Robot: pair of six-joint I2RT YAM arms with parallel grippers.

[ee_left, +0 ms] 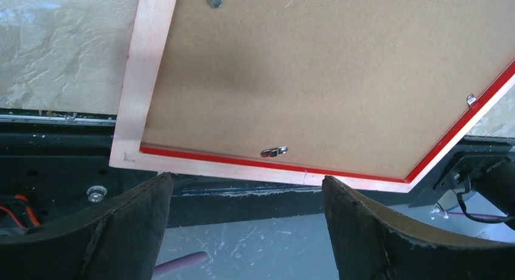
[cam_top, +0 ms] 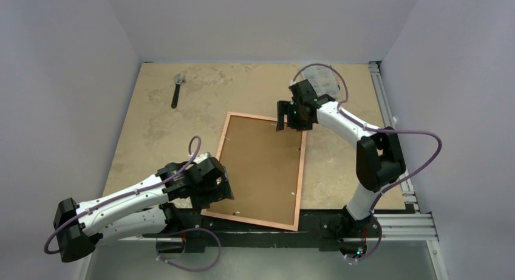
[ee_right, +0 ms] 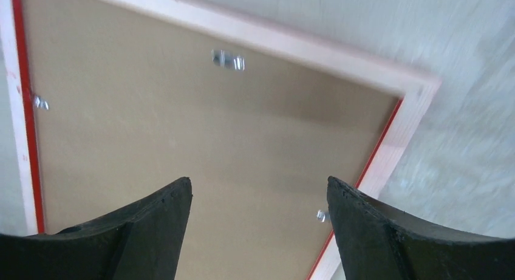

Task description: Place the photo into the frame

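Note:
The frame [cam_top: 300, 177] lies face down in the middle of the table, its pale wood back up and a thin red lip showing inside the rim [ee_left: 146, 79] [ee_right: 291, 46]. A brown backing board [cam_top: 261, 167] [ee_left: 328, 79] [ee_right: 182, 128] fills it, with small metal clips [ee_left: 274, 151] along its edges. The photo is hidden. My left gripper [cam_top: 222, 189] [ee_left: 246, 180] is open at the frame's near left corner and holds nothing. My right gripper [cam_top: 285, 123] [ee_right: 258, 181] is open above the far right corner, over the board, also holding nothing.
A wrench [cam_top: 176, 90] lies at the far left of the table. The frame's near edge reaches over the black base rail [cam_top: 316, 222] at the table's front. An aluminium rail [cam_top: 382, 92] runs along the right side. Grey walls close in on three sides.

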